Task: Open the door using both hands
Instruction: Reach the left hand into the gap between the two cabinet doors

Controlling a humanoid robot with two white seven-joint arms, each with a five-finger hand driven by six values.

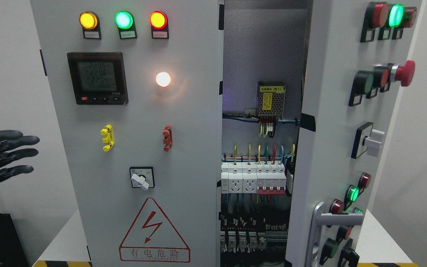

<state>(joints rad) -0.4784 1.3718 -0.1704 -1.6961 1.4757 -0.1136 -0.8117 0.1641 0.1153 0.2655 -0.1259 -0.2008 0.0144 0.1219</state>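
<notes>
The black left hand (2,155), fingers spread and holding nothing, hovers left of the grey cabinet's left door (135,148) (triangle reads "有电危险"); the grey right door (332,148) stands ajar.

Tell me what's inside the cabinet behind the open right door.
Through the gap beside the right door: a power supply with a yellow label, coloured wires, white breakers and lower terminals. The closed left door covers everything further left.

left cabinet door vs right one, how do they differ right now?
The left door sits closed and faces the camera; the right door is swung open, showing wiring between them. The left door carries a meter and warning triangle; the right door carries a handle. Both are grey with indicator lamps.
</notes>
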